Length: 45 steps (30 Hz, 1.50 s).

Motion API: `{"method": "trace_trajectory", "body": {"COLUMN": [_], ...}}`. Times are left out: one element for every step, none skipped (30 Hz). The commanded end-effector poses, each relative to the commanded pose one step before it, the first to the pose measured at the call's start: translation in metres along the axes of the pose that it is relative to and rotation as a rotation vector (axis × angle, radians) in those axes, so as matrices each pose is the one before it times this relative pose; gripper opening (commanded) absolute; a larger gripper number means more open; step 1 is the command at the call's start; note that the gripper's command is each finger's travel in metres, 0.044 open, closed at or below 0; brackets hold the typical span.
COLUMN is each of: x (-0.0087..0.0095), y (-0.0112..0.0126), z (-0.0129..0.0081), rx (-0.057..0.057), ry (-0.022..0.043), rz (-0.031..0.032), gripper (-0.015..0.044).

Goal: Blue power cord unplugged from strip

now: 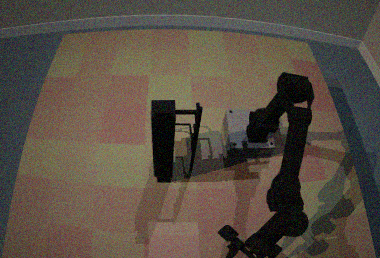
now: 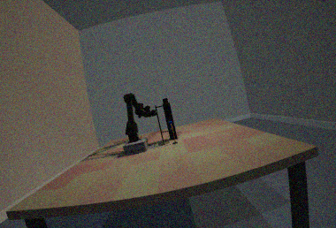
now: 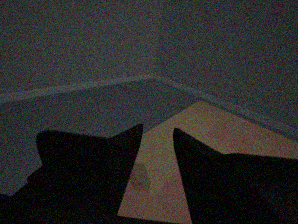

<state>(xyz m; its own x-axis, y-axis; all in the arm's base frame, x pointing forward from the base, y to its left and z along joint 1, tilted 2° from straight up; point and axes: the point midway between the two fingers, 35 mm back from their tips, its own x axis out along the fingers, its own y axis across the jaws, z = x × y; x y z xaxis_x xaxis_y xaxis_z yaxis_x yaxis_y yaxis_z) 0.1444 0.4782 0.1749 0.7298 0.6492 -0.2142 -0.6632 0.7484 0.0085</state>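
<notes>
The power strip appears as a tall black upright block (image 1: 163,142) (image 2: 169,117). A small blue spot (image 2: 171,122) shows on it in the exterior view. Thin dark cords (image 1: 184,124) run between the block and a thin black post beside it. Their colours cannot be told, and whether the blue cord is plugged in cannot be told. My gripper (image 3: 158,130) (image 2: 155,113) is partly open, with nothing between its fingertips. In the top view it hangs at the bottom edge, partly cut off, to the right of the strip. No plug or cord shows in the wrist view.
The thin black post (image 1: 197,139) (image 2: 160,125) stands just right of the strip in the top view, joined to it by a bar at the top. The arm's light base (image 1: 235,122) (image 2: 134,147) sits on the patchwork table (image 1: 65,157) (image 2: 133,183). The room is dim.
</notes>
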Motion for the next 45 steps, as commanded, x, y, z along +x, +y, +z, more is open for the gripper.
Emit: {"method": "trace_trajectory", "body": {"x": [0.02716, 0.00579, 0.00557, 0.00536, 0.00517, 0.00506, 0.00497, 0.00488, 0.00478, 0.00463, 0.00426, 0.00405, 0.00392, 0.00384, 0.00403, 0.00392, 0.00351, 0.00335, 0.00319, 0.00302, 0.00284, 0.00266, 0.00248, 0.00232, 0.00215, 0.00196, 0.00167, 0.00125, 0.00095, 0.00098, 0.0009, 0.00127, 0.00125, 0.0018, 0.00201, 0.00197, 0.00193, 0.00188, 0.00184, 0.0018, 0.0022, 0.00282, 0.00275, 0.00259, 0.00241], "y": [-0.056, -0.01268, -0.01284, -0.013, -0.01319, -0.01352, -0.01383, -0.01412, -0.01437, -0.01453, -0.01395, -0.01388, -0.01403, -0.01428, -0.01513, -0.01535, -0.01447, -0.01459, -0.01473, -0.01483, -0.01488, -0.01491, -0.01494, -0.01497, -0.01503, -0.01503, -0.01401, -0.01131, -0.00866, -0.00795, -0.00855, -0.01421, -0.01686, -0.00773, -0.00378, -0.00416, -0.00453, -0.00488, -0.00522, -0.00554, -0.00758, -0.0112, -0.01229, -0.01307, -0.01374], "z": [0.02821, 0.00382, 0.00362, 0.00342, 0.00324, 0.00312, 0.00299, 0.00284, 0.00265, 0.0024, 0.00202, 0.00173, 0.0015, 0.00131, 0.00143, 0.00132, 0.00108, 0.00092, 0.00077, 0.00061, 0.00044, 0.00027, 0.00009, -0.00018, -0.0004, -0.00056, -0.00067, -0.00067, -0.00076, -0.00135, -0.00386, -0.00625, -0.0072, -0.00826, -0.00856, -0.00837, -0.00816, -0.00794, -0.0077, -0.00744, -0.0093, -0.01238, -0.01181, -0.01069, -0.00951], "rx": [-0.0426, -0.01, -0.0098, -0.0096, -0.0095, -0.0099, -0.0103, -0.0107, -0.0111, -0.0113, -0.0107, -0.0105, -0.0099, -0.0087, -0.0029, -0.0015, -0.0014, -0.0014, -0.0015, -0.0015, -0.0016, -0.0016, -0.0016, -0.0012, -0.001, -0.0009, -0.0009, -0.0006, 0.0004, 0.0032, 0.0189, 0.0318, 0.0393, 0.0418, 0.042, 0.0428, 0.0436, 0.0443, 0.0451, 0.0459, 0.0606, 0.0869, 0.092, 0.0944, 0.0968], "ry": [0.01645, 0.00677, 0.00703, 0.00726, 0.00737, 0.00705, 0.0067, 0.00637, 0.00615, 0.00624, 0.00621, 0.00642, 0.00659, 0.00658, 0.00541, 0.00516, 0.00492, 0.00502, 0.00513, 0.00523, 0.00532, 0.0054, 0.00556, 0.00604, 0.00633, 0.00645, 0.00609, 0.00507, 0.00462, 0.00654, 0.0133, 0.02178, 0.026, 0.03361, 0.03649, 0.03665, 0.03673, 0.03674, 0.03668, 0.03655, 0.04708, 0.06513, 0.066, 0.06426, 0.06216], "rz": [-0.07571, -0.01731, -0.01718, -0.0171, -0.01718, -0.01791, -0.01869, -0.01946, -0.0201, -0.02031, -0.0193, -0.01897, -0.01893, -0.01898, -0.01959, -0.01968, -0.01847, -0.01855, -0.01867, -0.01873, -0.01875, -0.01874, -0.01872, -0.01864, -0.01864, -0.0186, -0.01733, -0.01396, -0.0105, -0.00902, -0.00935, -0.01583, -0.01906, -0.00464, 0.0007, -0.0008, -0.0023, -0.0038, -0.00528, -0.00675, -0.01091, -0.0192, -0.02445, -0.0291, -0.03355], "gripper": [0.016, 0.016, 0.016, 0.016, 0.016, 0.016, 0.016, 0.016, 0.016, 0.016, 0.016, 0.016, 0.016, 0.016, 0.016, 0.016, 0.016, 0.016, 0.016, 0.016, 0.016, 0.016, 0.016, 0.016, 0.016, 0.016, 0.016, 0.016, 0.016, 0.016, 0.016, 0.016, 0.016, 0.016, 0.016, 0.016, 0.016, 0.016, 0.016, 0.016, 0.016, 0.016, 0.016, 0.016, 0.016]}}
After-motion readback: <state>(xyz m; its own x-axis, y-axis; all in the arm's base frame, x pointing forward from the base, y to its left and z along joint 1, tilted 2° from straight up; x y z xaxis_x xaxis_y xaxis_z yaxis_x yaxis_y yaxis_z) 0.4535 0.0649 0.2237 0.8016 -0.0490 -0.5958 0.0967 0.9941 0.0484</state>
